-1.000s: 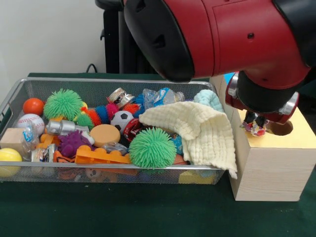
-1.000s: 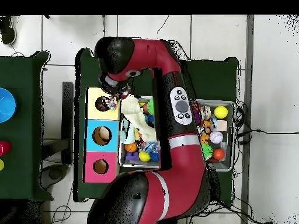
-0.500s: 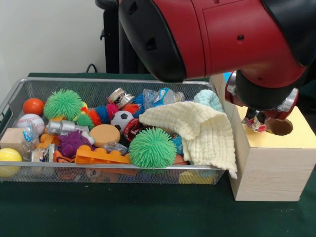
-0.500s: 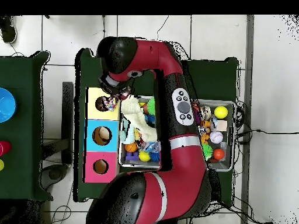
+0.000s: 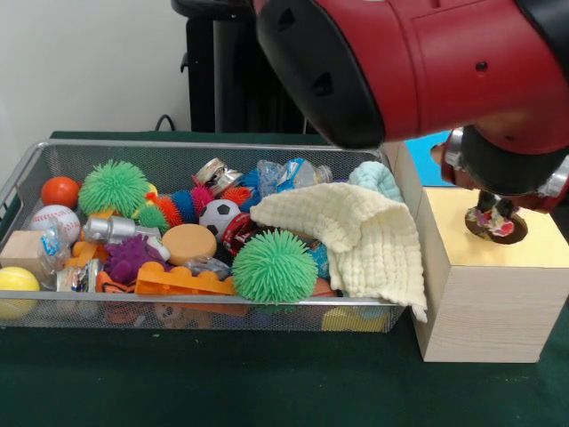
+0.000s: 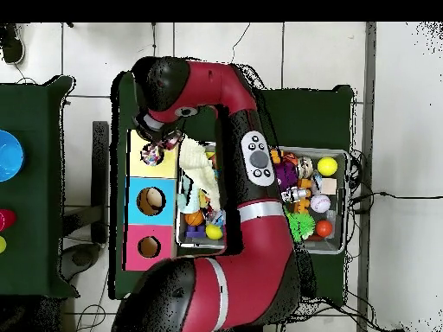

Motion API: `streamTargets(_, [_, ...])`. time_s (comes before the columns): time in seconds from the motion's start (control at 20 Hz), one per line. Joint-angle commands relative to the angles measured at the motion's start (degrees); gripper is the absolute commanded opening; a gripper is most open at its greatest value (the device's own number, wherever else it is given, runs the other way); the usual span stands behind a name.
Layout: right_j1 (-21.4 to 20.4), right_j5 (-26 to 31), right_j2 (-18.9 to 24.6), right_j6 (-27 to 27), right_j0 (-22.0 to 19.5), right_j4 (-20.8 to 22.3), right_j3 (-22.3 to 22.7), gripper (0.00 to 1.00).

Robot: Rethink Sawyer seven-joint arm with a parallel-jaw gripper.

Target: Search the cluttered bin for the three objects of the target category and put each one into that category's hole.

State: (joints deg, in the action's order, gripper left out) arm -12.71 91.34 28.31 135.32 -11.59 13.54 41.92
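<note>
Tool (image 5: 494,212) pinching a fabric ball (image 5: 495,222) over the hole (image 5: 498,233).
Bin (image 5: 133,153) holds mixed toys and a muslin cloth (image 5: 360,236).

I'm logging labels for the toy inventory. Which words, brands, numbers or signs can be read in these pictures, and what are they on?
No text can be read in either view.
The crinkled clear wrappers in the bin carry print too blurred to read.
The arm's button panel shows marks too small to read.
The yellow-topped box bears no label.

I am bending my red and black arm (image 5: 427,62) steeply downward, and my tool (image 5: 493,216) is pinching a frilly fabric ball (image 5: 495,221).
</note>
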Motion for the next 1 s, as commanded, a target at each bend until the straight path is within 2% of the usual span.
streamTargets(0.05, [2.6, -6.7, -3.2, 17.5, 3.1, -2.7, 3.9, 0.0])
streamTargets(0.3, [5.0, -6.0, -5.0, 18.4, 5.3, -3.1, -1.0, 0.0])
streamTargets(0.55, [7.8, -6.7, -6.7, 14.6, 5.6, -0.4, -5.2, 0.0])
streamTargets(1.0, [6.7, -7.1, -9.3, 9.1, 4.3, -0.5, -3.4, 0.0])
